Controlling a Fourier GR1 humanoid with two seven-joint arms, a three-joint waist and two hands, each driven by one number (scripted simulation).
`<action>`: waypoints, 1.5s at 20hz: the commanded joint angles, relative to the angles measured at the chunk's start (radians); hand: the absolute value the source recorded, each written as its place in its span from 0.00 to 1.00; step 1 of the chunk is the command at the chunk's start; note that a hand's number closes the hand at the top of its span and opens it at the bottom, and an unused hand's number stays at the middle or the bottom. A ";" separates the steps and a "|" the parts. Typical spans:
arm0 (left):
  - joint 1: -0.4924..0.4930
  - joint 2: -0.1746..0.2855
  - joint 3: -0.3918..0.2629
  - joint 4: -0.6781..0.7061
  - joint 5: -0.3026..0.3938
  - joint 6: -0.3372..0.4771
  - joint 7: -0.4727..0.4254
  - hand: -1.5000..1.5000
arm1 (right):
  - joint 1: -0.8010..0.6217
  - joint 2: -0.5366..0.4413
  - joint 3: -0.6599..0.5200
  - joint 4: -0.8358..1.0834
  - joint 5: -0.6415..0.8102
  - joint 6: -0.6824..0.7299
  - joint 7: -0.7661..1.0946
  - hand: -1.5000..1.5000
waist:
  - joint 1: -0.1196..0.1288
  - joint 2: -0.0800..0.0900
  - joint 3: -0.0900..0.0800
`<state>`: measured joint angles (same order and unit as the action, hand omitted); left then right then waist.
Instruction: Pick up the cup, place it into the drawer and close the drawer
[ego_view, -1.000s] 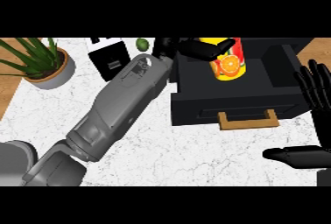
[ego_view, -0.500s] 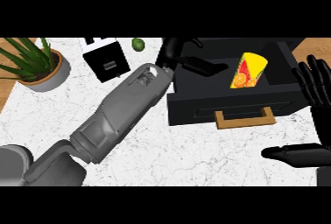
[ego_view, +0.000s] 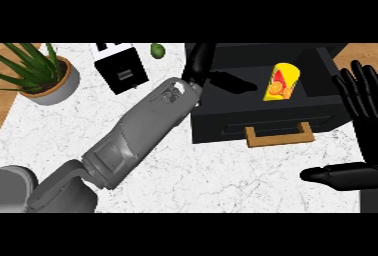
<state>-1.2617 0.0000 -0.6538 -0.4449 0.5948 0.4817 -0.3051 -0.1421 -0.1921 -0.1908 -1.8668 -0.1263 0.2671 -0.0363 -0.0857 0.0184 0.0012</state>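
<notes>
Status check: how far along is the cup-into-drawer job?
Done: the cup lies inside the drawer. In hand: nothing; the left hand is open beside the cup, apart from it; the right hand rests open at the right edge. Left: the drawer stands open, handle toward the robot, so closing remains.

Cup (ego_view: 282, 82), right of left hand (ego_view: 210, 70): yellow, orange-slice print, red patch. Drawer (ego_view: 221, 122) black, handle (ego_view: 277, 136) tan wood. Left hand and right hand (ego_view: 362, 100) black, forearm (ego_view: 140, 130) grey. Counter (ego_view: 221, 175) white marble, grey veins. Left of left hand: black box (ego_view: 122, 70) with white marks, small green fruit (ego_view: 157, 50), green spiky plant (ego_view: 26, 62) in grey pot (ego_view: 59, 87).
</notes>
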 joint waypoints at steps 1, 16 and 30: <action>-0.008 0.000 -0.006 -0.069 0.035 0.053 -0.059 0.00 | 0.029 0.043 0.023 0.020 -0.084 0.052 -0.034 0.00 | 0.000 -0.002 0.000; 0.009 0.094 0.160 -0.165 0.083 -0.020 -0.024 0.00 | 0.136 -0.135 0.066 -0.175 0.059 0.187 0.069 1.00 | 0.085 -0.023 -0.002; 0.349 0.331 0.208 -0.630 0.066 -0.040 0.093 0.00 | 0.039 -0.082 0.213 0.031 0.506 0.021 -0.030 1.00 | 0.118 -0.023 -0.001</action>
<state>-1.0074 0.2706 -0.4620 -0.9519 0.6605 0.4539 -0.2394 -0.0592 -0.2820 -0.0125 -1.9394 0.2741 0.3300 -0.0161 0.0266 -0.0056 -0.0002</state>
